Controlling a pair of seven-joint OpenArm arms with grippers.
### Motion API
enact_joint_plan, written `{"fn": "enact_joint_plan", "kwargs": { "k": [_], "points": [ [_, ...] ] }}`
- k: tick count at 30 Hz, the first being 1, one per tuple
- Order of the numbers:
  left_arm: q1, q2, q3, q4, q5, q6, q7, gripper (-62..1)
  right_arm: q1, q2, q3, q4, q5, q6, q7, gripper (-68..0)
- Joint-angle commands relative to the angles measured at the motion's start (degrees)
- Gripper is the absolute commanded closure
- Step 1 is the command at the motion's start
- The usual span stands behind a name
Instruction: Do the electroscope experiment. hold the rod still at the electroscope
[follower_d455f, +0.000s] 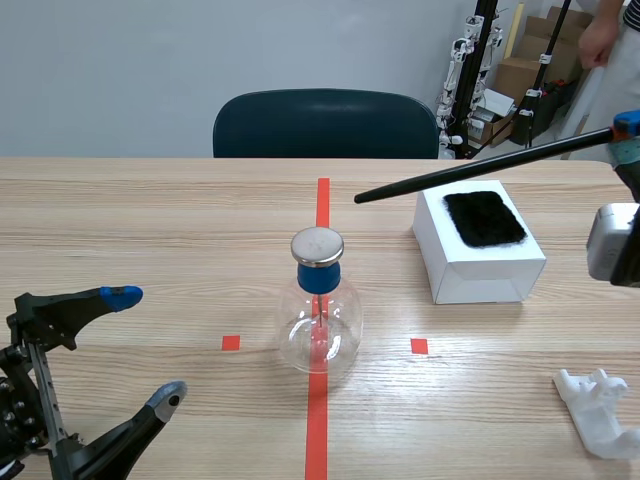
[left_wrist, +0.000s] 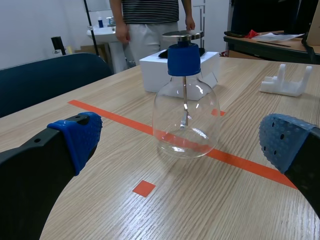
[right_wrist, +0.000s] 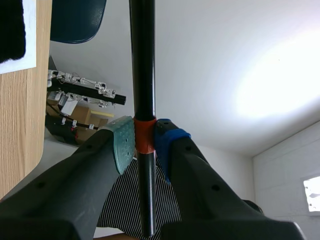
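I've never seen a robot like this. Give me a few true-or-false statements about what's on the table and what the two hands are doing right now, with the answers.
1. The right hand is shut on the black rod. True.
2. The rod's tip touches the metal disc on the glass flask. False: the tip hangs in the air apart from the disc, toward the white box.
3. The left hand grips the flask. False: it is open, and the flask stands free ahead of it.
4. A black cloth lies on top of the white box. True.
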Motion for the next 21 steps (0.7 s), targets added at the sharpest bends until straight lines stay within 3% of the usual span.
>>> {"fn": "enact_joint_plan", "kwargs": {
  "k": [1,21],
  "points": [
    [-0.3,-0.7,-0.2,1.0,-0.8,-0.1,-1.2,-62.3,2.2,0.0,-0.3,1.1,-0.4,-0.8,-0.8,-0.6],
    [-0.3,-0.7,-0.2,1.0,-0.8,-0.1,-1.2,-62.3,8.1,0.0,-9.9,1.0,-5.9,1.3,-5.4,-0.6]
  ]
}}
